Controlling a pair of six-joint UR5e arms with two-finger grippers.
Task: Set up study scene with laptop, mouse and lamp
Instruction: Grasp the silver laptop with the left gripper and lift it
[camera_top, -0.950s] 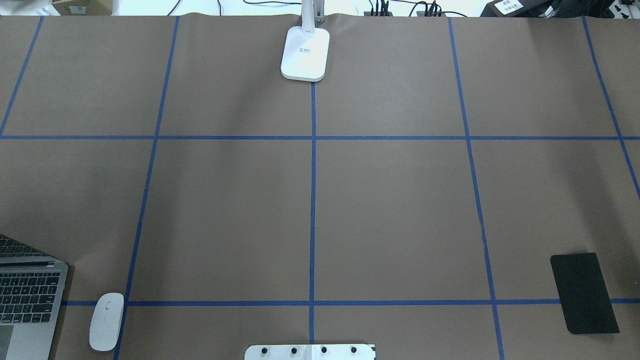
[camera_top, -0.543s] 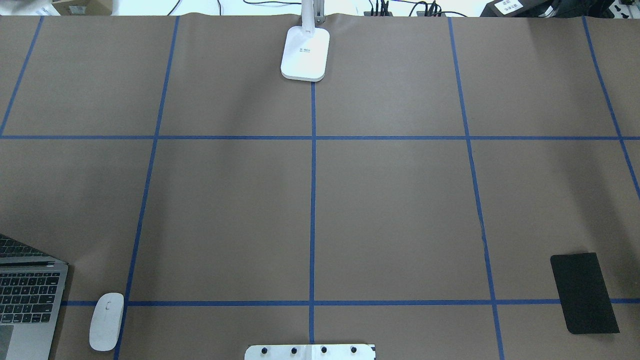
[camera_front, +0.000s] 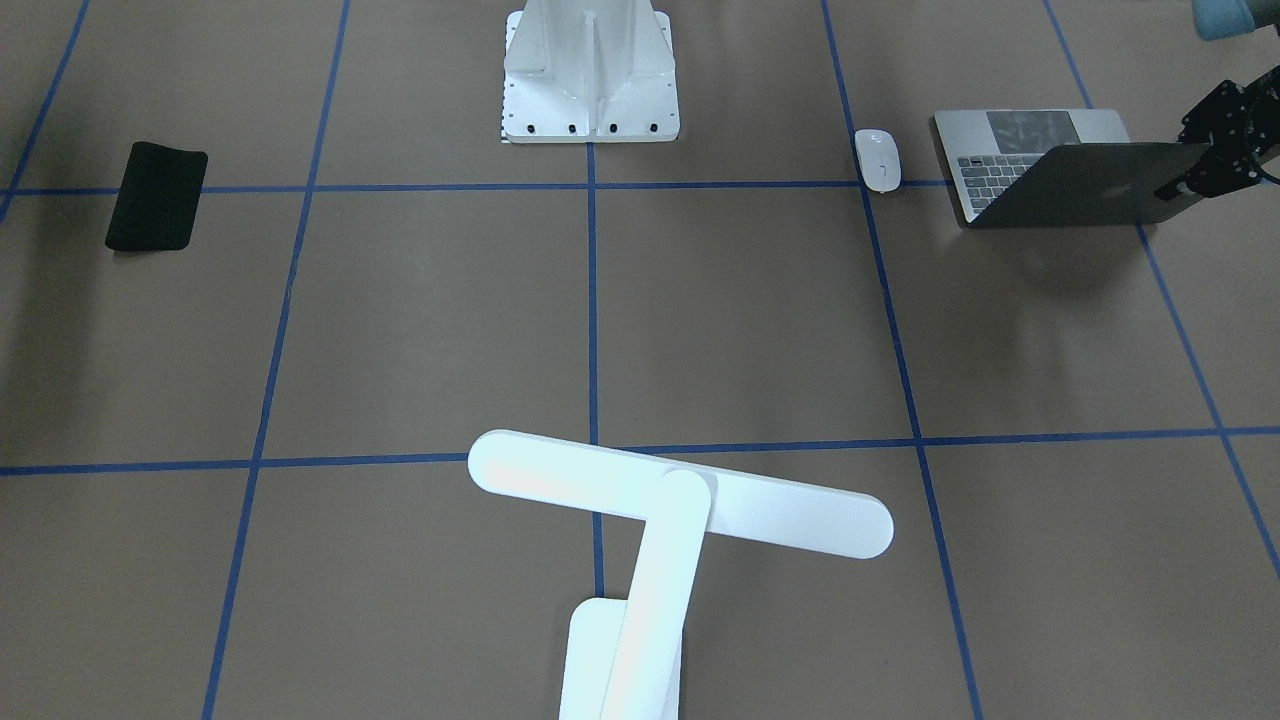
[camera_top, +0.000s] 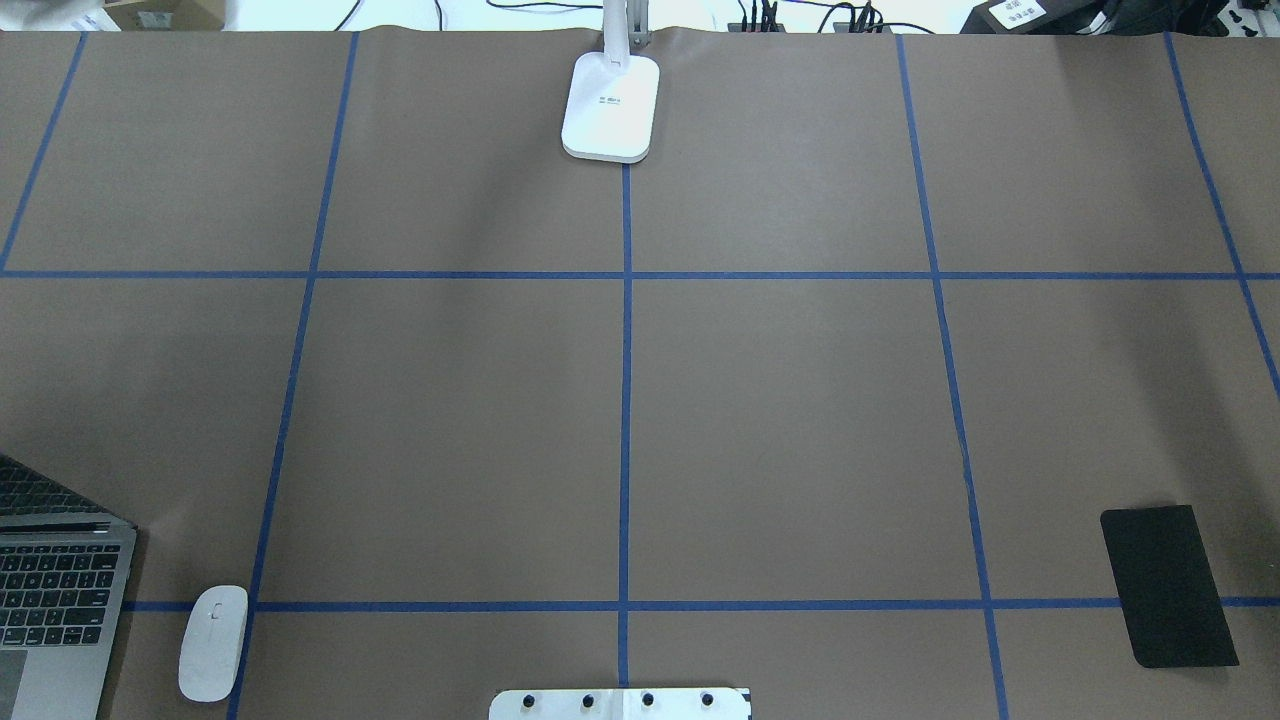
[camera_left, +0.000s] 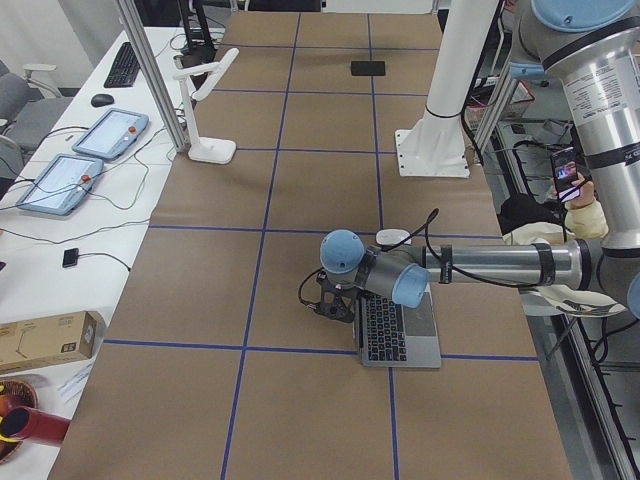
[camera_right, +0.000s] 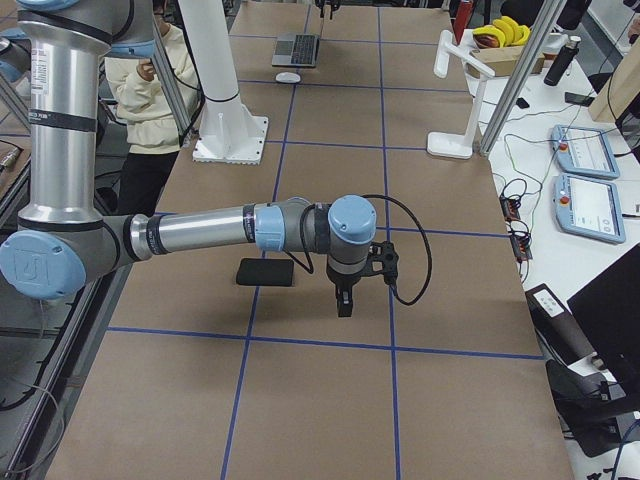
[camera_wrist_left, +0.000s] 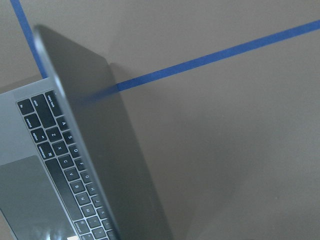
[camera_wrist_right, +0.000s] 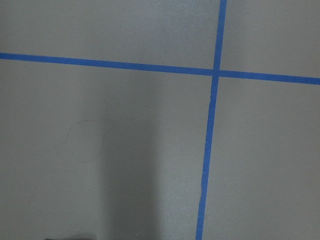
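The grey laptop (camera_front: 1050, 175) stands half open at the table's near left corner; it also shows in the overhead view (camera_top: 55, 590) and the left wrist view (camera_wrist_left: 95, 145). My left gripper (camera_front: 1197, 178) is at the lid's outer edge; it is partly open; I cannot tell whether it is closing. The white mouse (camera_top: 212, 642) lies just right of the laptop. The white lamp (camera_front: 680, 497) stands at the far middle edge, its base (camera_top: 610, 107) on the centre line. My right gripper (camera_right: 343, 303) hangs over bare table beside the mouse pad; it is fully open.
A black mouse pad (camera_top: 1168, 585) lies at the near right. The white ribbed pedestal (camera_front: 590, 75) stands at the robot's side in the middle. Blue tape lines (camera_top: 625, 400) divide the brown table cover into squares. An operator (camera_left: 585, 200) stands beside the table.
In the overhead view the laptop's screen edge has risen slightly, so the lid has tilted a little further. Mouse, lamp and mouse pad have not moved.
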